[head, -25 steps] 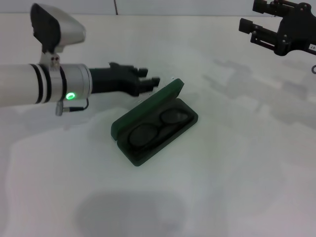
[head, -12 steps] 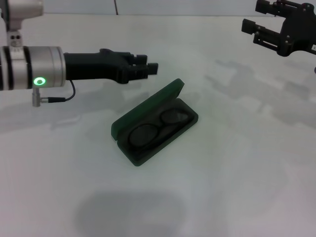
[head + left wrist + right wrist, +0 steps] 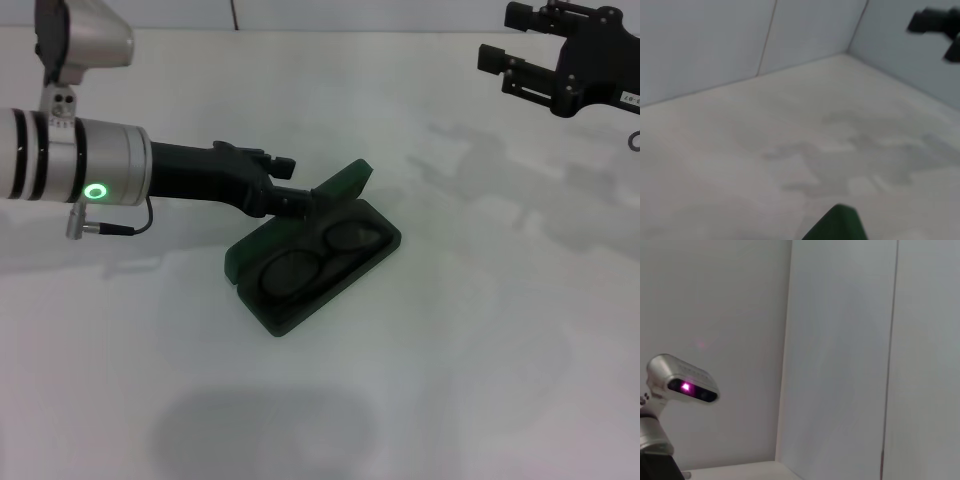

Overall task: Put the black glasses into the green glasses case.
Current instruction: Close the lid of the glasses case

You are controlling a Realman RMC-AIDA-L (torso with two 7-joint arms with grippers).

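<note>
The green glasses case (image 3: pixel 283 312) lies open in the middle of the white table, its lid (image 3: pixel 343 184) standing up at the far side. Inside the case's tray lie the black glasses (image 3: pixel 318 262), round lenses side by side. My left gripper (image 3: pixel 293 196) reaches in from the left and sits against the near face of the lid, its fingers well apart. In the left wrist view only a corner of the green lid (image 3: pixel 839 225) shows. My right gripper (image 3: pixel 512 48) hangs parked at the far right, open and holding nothing.
The white table (image 3: pixel 480 350) carries nothing else around the case. Grey wall panels (image 3: pixel 740 40) close off the back. In the left wrist view the right gripper (image 3: pixel 935 25) shows far off. The left arm's silver housing (image 3: pixel 682 384) appears in the right wrist view.
My left gripper has risen from behind the case to the lid, moving nearer and to the right. The lid has not moved. The right arm barely moved.
</note>
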